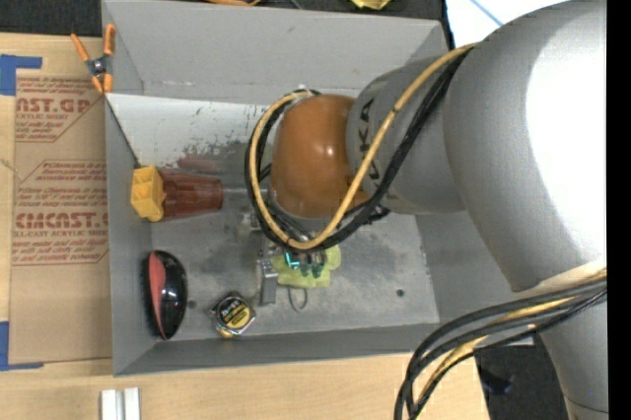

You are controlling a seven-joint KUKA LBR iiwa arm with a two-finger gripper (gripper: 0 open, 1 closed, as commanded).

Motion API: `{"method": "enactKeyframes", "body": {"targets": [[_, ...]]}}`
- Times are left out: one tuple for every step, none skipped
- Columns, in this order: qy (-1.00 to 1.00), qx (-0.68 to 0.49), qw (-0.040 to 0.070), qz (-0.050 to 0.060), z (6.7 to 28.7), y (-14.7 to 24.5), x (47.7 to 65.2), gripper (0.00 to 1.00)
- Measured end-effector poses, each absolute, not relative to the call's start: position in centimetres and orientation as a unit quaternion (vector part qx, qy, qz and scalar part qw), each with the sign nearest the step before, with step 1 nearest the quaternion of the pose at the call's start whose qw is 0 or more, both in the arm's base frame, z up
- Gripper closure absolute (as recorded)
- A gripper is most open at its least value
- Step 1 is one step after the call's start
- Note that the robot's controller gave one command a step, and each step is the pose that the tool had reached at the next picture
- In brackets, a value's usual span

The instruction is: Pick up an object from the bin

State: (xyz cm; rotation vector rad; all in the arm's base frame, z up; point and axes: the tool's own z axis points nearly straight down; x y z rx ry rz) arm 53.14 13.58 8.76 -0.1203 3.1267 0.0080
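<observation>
The arm (pixel 532 142) comes into the grey bin (pixel 276 43) from the right edge, its rounded orange cover (pixel 311 162) hanging over the middle of the bin floor, with black and yellow cables (pixel 258 181) looped around it. Below the cover the claw (pixel 284 274) is down near the floor, a little toward the bin's lower edge. Whether the claw is apart or together cannot be told, as the cover and cables hide most of it.

Just beside the claw, on its right and touching or nearly touching it, lies a small yellow-green thing (pixel 320 268) of crumpled, uneven shape. It is partly tucked under the claw's body, and it cannot be made out whether it is gripped.

Near the left edge a dark red cup (pixel 193 195) lies on its side, with a yellow block (pixel 147 193) touching its left end. In the lower left corner lies a black and red mouse (pixel 165 292). Just to its right, close to the lower edge, is a small yellow and black tape measure (pixel 233 314), close beside the claw.
</observation>
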Motion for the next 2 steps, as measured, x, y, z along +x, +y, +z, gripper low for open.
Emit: {"method": "enactKeyframes", "body": {"targets": [[0.999, -0.038, 0.006, 0.002, 8.76, 13.55, 53.15, 0.0], [0.999, -0.038, 0.006, 0.003, 8.76, 13.54, 53.15, 1.0]]}}
